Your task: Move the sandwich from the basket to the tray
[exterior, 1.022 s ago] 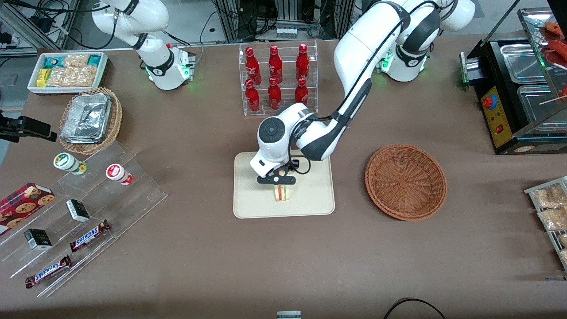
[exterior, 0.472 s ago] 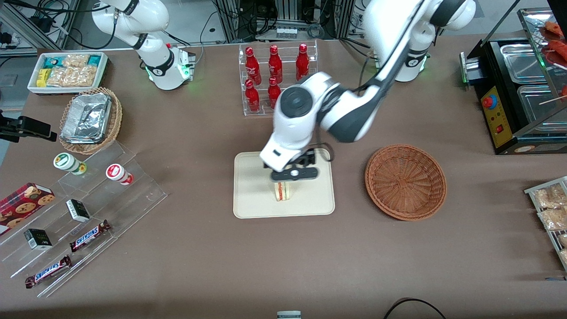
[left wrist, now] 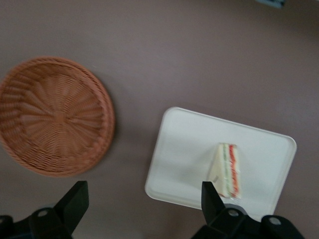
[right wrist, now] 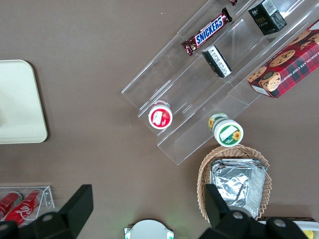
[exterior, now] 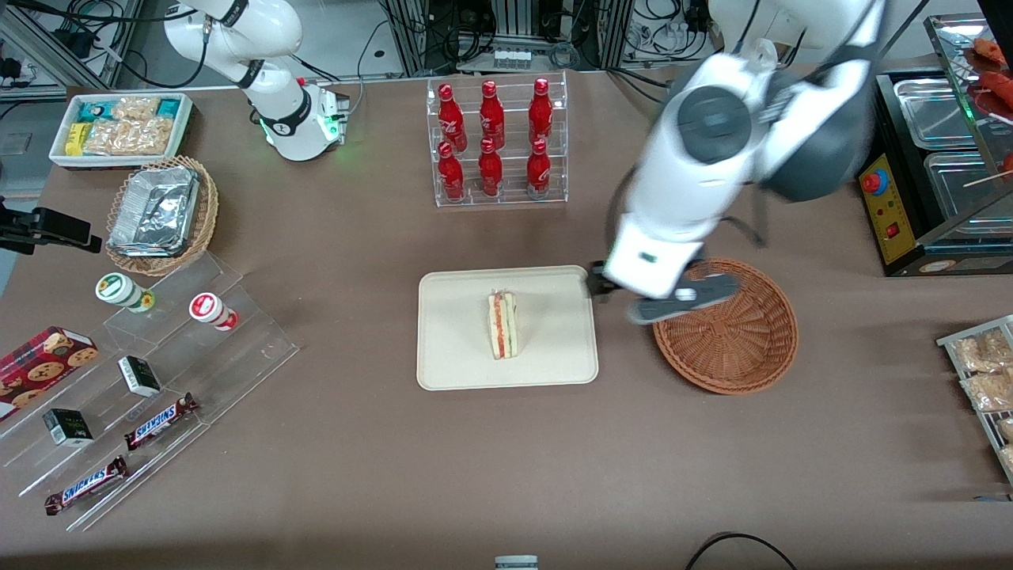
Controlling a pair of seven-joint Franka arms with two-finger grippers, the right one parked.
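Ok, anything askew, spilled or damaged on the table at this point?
Nothing stands out. The sandwich stands intact on the tray, the basket is empty and upright, and the open pincer hangs above the basket's rim, holding nothing.

The working arm's gripper (exterior: 679, 299) is showing motion blur in the front view, and it is covering part of the rim of the basket (exterior: 736, 348) on the side nearest the tray (exterior: 451, 364). In the left wrist view the jaws are standing wide apart, but the picture's edge is cutting off the gripper's body. In the right wrist view only two corners of the tray are showing.
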